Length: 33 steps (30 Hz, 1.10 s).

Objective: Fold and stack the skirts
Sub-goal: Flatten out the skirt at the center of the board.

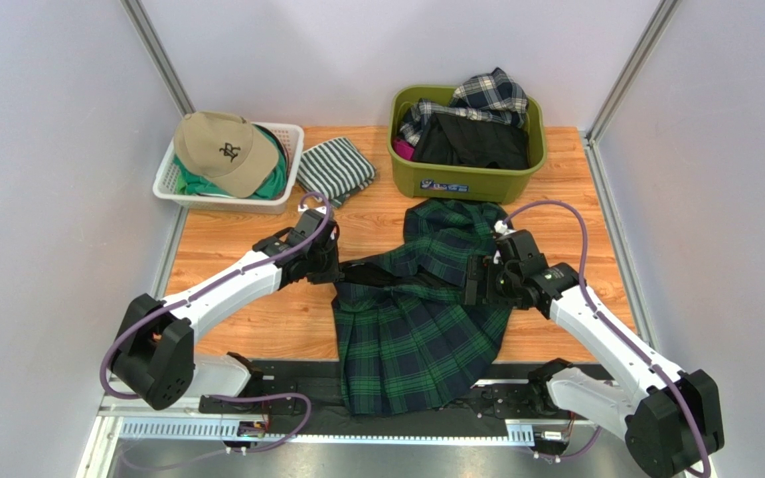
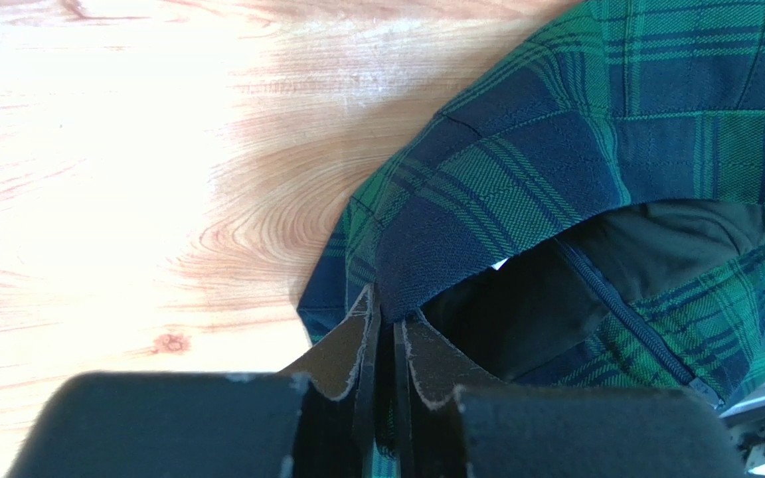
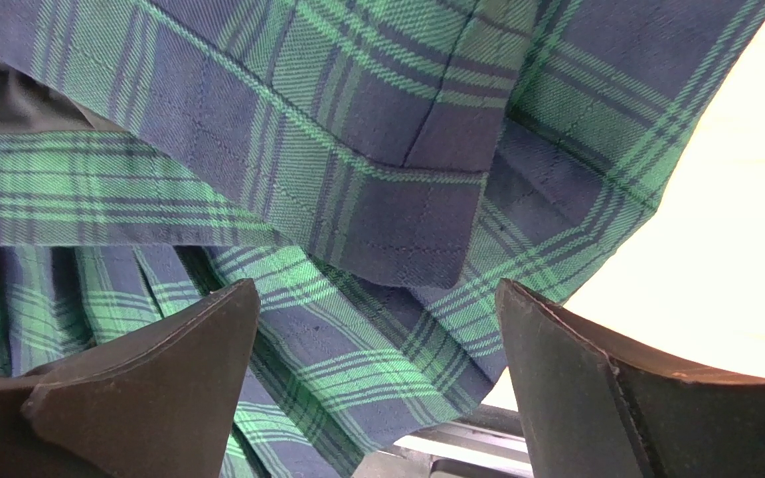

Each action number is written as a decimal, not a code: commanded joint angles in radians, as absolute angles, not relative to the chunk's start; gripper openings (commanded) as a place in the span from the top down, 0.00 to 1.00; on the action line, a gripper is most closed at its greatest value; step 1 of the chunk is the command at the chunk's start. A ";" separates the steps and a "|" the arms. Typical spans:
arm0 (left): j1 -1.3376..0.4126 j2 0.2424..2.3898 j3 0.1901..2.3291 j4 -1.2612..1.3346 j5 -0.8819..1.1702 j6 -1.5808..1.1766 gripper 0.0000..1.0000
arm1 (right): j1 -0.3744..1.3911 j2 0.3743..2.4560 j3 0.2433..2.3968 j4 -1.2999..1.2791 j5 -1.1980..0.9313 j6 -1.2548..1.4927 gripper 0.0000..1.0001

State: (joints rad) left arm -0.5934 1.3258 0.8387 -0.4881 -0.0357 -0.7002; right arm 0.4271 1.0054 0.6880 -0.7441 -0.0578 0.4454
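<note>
A dark green-navy tartan pleated skirt lies spread in the middle of the wooden table, with its hem hanging over the near edge. My left gripper is at the skirt's left waist corner. In the left wrist view, this gripper is shut on a fold of the tartan cloth, and black lining shows beside it. My right gripper is at the skirt's right side. Its jaws stand wide open with tartan cloth lying between them, ungripped. The black skirt and the navy-white-grey plaid skirt lie in the green bin.
The olive-green bin stands at the back right. At the back left, a white basket holds a tan cap over green cloth. A folded green-and-white striped cloth lies beside the basket. Grey walls close off both sides.
</note>
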 commanded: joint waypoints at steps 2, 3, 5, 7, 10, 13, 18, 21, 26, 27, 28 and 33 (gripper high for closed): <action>-0.597 1.278 0.833 -0.468 -0.057 -0.695 0.88 | 0.454 1.045 0.713 -0.667 0.033 0.440 0.09; -0.597 1.276 0.833 -0.468 -0.054 -0.696 0.88 | 0.456 1.072 0.718 -0.655 0.043 0.449 0.12; -0.597 1.276 0.833 -0.469 -0.048 -0.693 0.89 | 0.457 1.100 0.729 -0.638 0.084 0.457 0.16; -0.597 1.273 0.828 -0.472 -0.052 -0.693 0.90 | 0.457 1.129 0.733 -0.612 0.176 0.480 0.18; -0.597 1.267 0.825 -0.474 -0.061 -0.693 0.90 | 0.457 1.176 0.758 -0.597 0.296 0.529 0.26; -0.597 1.264 0.831 -0.492 -0.099 -0.693 0.91 | 0.457 1.203 0.787 -0.583 0.336 0.546 0.33; -0.597 1.255 0.842 -0.529 -0.159 -0.695 0.93 | 0.456 1.215 0.831 -0.563 0.380 0.540 0.34; -0.597 1.246 0.854 -0.564 -0.192 -0.692 0.94 | 0.443 1.242 0.851 -0.572 0.432 0.549 0.36; -0.597 1.216 0.862 -0.600 -0.230 -0.690 0.96 | 0.440 1.328 0.870 -0.531 0.465 0.554 0.51; -0.597 1.213 0.862 -0.606 -0.230 -0.687 0.96 | 0.439 1.338 0.874 -0.529 0.472 0.557 0.57; -0.597 1.207 0.864 -0.610 -0.235 -0.686 0.96 | 0.439 1.344 0.888 -0.529 0.479 0.560 0.60; -0.591 1.181 0.954 -0.696 -0.314 -0.651 1.00 | 0.439 1.306 0.949 -0.544 0.463 0.535 1.00</action>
State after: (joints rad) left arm -0.5995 1.2282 0.8371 -0.5900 -0.1909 -0.6968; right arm 0.4469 1.3514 0.8597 -0.5739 0.3996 0.5442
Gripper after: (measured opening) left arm 0.101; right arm 0.049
